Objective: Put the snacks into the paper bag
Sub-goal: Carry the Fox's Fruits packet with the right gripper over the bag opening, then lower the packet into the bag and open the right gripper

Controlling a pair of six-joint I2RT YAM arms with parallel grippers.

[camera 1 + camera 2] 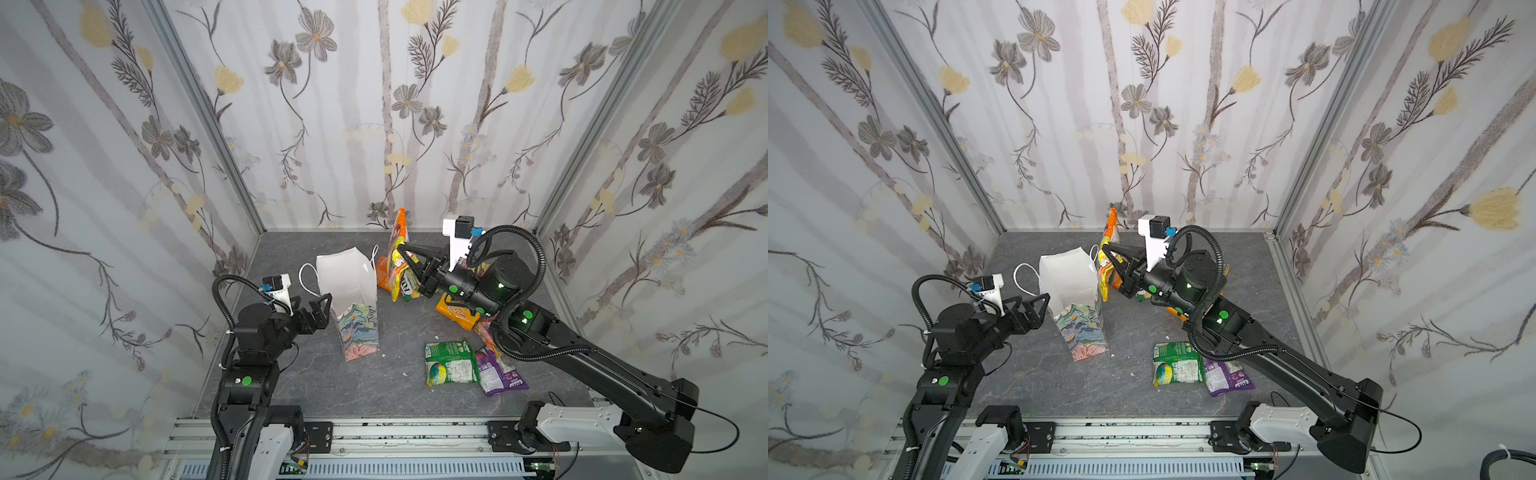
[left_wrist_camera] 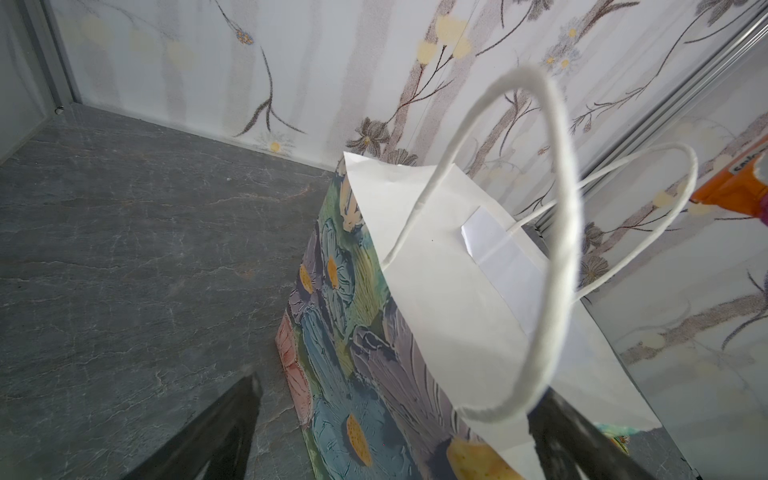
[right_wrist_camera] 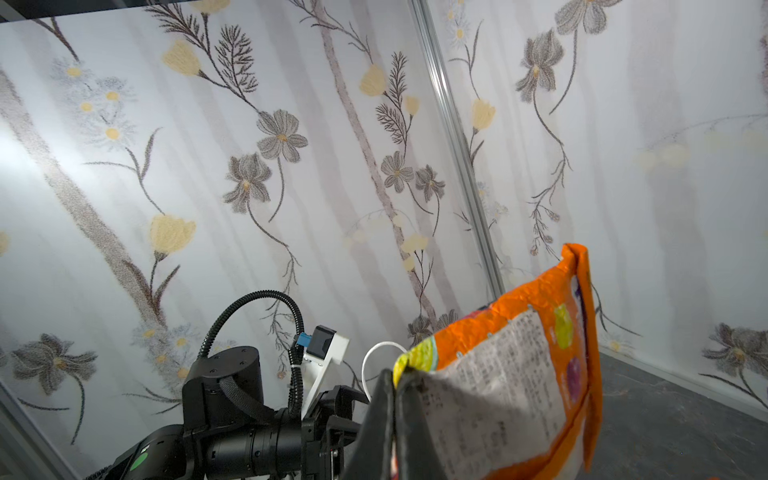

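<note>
The orange crinkly foil packet (image 1: 400, 226) is hanging upright, long axis near vertical, with the right gripper (image 1: 405, 255) pinching its edge. Just beside it, toward the left arm, the tall floral paper bag (image 1: 360, 332) is standing open, white mouth up. The left gripper (image 1: 316, 301) is sitting spread wide at the bag's near rim. A green foil packet (image 1: 451, 361) and a purple foil packet (image 1: 498, 376) are lying on the dark grey stone-look tabletop (image 1: 311, 382), inside flower-papered walls (image 1: 332, 124).

Both top views are looking steeply down over the same whole tabletop (image 1: 316, 386); the left wrist view is closely facing the paper bag (image 2: 449, 316), the right wrist view an orange packet (image 3: 498, 374).
</note>
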